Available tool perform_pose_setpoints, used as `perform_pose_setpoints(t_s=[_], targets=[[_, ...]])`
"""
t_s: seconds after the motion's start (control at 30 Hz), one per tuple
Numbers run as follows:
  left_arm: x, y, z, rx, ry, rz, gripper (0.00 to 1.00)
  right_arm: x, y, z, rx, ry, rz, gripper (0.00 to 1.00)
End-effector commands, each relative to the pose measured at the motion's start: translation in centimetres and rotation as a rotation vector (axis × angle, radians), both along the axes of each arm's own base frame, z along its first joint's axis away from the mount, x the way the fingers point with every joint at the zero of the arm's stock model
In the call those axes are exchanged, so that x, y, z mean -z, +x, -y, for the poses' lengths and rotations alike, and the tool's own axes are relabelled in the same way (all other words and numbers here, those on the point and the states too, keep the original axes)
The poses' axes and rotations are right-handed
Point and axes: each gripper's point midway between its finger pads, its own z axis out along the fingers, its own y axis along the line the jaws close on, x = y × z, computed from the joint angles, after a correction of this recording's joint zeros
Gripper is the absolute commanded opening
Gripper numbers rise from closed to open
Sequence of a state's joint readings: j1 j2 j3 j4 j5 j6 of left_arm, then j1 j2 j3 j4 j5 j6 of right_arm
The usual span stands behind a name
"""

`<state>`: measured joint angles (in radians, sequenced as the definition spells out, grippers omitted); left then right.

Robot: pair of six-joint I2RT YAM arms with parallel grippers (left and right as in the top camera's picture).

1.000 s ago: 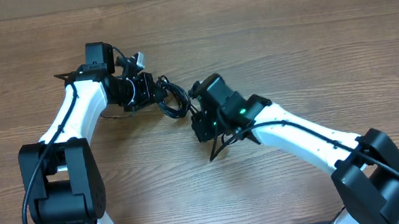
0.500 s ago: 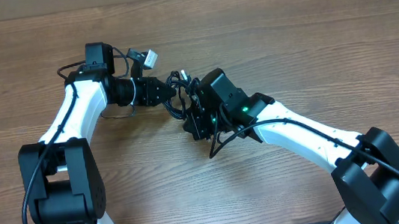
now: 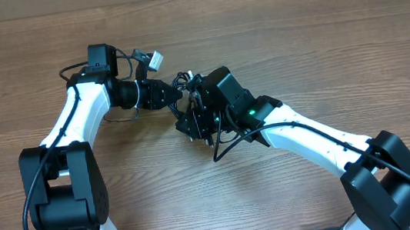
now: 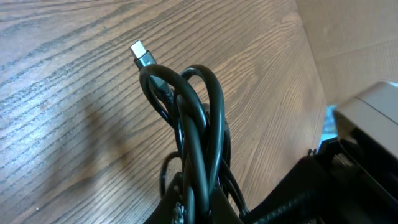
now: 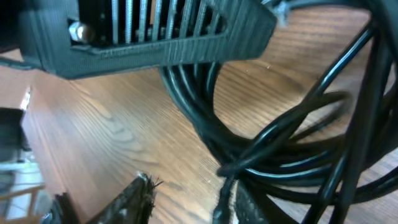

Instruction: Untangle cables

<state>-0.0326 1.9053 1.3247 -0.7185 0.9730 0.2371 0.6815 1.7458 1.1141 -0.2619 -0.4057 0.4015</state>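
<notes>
**A:** Where are the cables (image 3: pixel 185 92)?

**B:** Bunched mid-surface (image 3: pixel 296 35), touching the left tool (image 3: pixel 175 95) at its 3 o'clock and just at 12 o'clock of the right tool (image 3: pixel 192 121).

**A:** What's around them?

**B:** Both arms meet there, and the right one covers the lower loops. A silver plug (image 4: pixel 139 52) sticks out toward 11 o'clock.

**A:** Grips?

**B:** The left tool is pressed together on the bundle. The right tool is spread, with loops in its gap, unpinched.
</notes>
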Motion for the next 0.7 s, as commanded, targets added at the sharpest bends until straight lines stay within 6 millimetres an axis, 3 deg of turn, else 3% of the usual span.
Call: perform_pose_setpoints(t_s=[0.0, 0.27, 0.37, 0.5, 0.67], targets=[[-1.3, -0.1, 0.7, 0.031, -0.043, 0.035, 0.04, -1.3, -0.5, 0.0, -0.036, 0.055, -0.026, 0.46], [-1.2, 0.0, 0.7, 0.03, -0.038, 0.035, 0.04, 0.6, -2.2, 2.2, 0.006, -0.004, -0.203, 0.47], [-1.2, 0.0, 0.7, 0.03, -0.038, 0.035, 0.04, 1.2, -3.3, 2.1, -0.004, -0.039, -0.225, 0.47], [-1.2, 0.0, 0.7, 0.029, -0.038, 0.034, 0.04, 1.6, -3.1, 1.7, 0.013, -0.085, -0.164, 0.47], [-1.2, 0.0, 0.7, 0.022, -0.04, 0.022, 0.04, 2.3, -3.1, 1.8, 0.039, -0.153, -0.115, 0.34]])
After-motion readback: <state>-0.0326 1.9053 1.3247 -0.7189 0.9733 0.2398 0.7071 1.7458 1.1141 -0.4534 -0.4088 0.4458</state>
